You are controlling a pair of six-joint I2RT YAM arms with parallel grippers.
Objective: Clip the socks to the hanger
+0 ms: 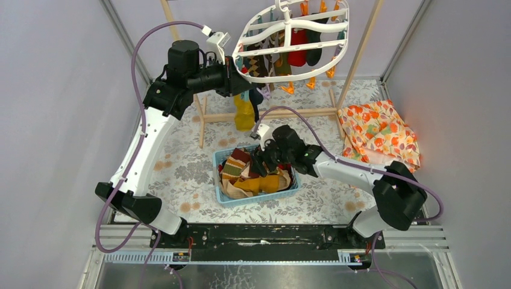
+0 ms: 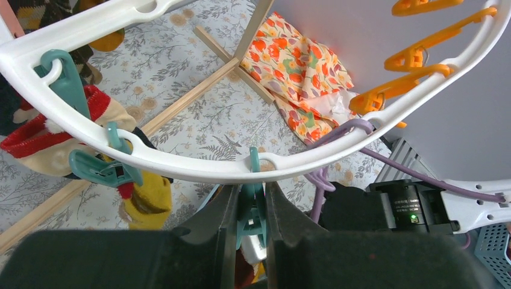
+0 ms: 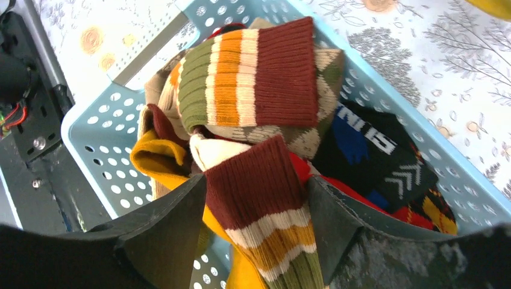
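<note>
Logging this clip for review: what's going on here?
The left gripper is shut on a teal plastic clip hanging from the large white oval plastic hanger, where several socks already hang. The right gripper is down in the light blue perforated plastic basket, open jaws straddling a maroon-cuffed striped knit sock, not yet lifted.

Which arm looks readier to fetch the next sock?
The right arm: its jaws straddle a striped sock in the blue basket. The left arm is busy, jaws pinching a teal clip on the hanger.

Bright, even light; soft shadows; wrist views wide-angled, right gripper [image 3: 256, 180] dark and slightly blurred
</note>
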